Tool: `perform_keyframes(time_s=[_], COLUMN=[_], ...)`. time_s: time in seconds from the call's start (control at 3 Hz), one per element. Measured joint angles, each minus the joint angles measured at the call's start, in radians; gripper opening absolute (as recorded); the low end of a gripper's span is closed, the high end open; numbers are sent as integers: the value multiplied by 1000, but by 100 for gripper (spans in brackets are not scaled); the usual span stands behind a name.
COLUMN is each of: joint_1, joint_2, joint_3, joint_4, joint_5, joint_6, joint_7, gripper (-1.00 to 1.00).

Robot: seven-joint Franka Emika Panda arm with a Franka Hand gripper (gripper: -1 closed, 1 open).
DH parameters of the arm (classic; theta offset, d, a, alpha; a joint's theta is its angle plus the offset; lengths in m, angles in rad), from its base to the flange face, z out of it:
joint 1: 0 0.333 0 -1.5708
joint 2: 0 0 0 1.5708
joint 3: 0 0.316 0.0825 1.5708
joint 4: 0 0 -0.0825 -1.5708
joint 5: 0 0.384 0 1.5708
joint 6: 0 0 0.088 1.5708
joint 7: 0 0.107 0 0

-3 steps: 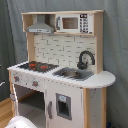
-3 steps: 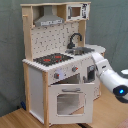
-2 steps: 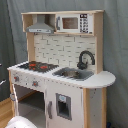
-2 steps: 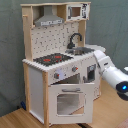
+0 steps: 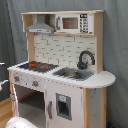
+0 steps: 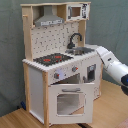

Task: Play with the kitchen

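Gripper fingers cannot be made out: in the second exterior view only the white arm (image 6: 114, 67) shows, reaching in from the second exterior view's right. It ends in free air in front of the kitchen (image 6: 60, 70).

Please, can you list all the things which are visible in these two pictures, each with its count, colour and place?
kitchen: one, white and light wood, in the middle of both exterior views, standing on a wooden floor
hood: one, grey, at the top of the kitchen above the hob
toy microwave: one, white, on the top shelf beside the hood
faucet: one, black, behind the sink
sink: one, grey, set in the countertop
hob: one, black with red rings, on the countertop
oven door: one, white with a window, low on the front
curtain: grey, behind the kitchen
robot arm: one, white, at the second exterior view's right, reaching in front of the kitchen
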Motion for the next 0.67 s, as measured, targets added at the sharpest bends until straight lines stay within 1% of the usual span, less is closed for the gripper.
perform_keyframes(time_s=[0.33, 0.67], joint_1=[37, 57], joint_2=[12, 24], joint_3=[-27, -54], joint_4=[-47, -82], joint_5=[20, 44], joint_6=[0, 0], joint_7=[-89, -178], gripper=[100, 100])
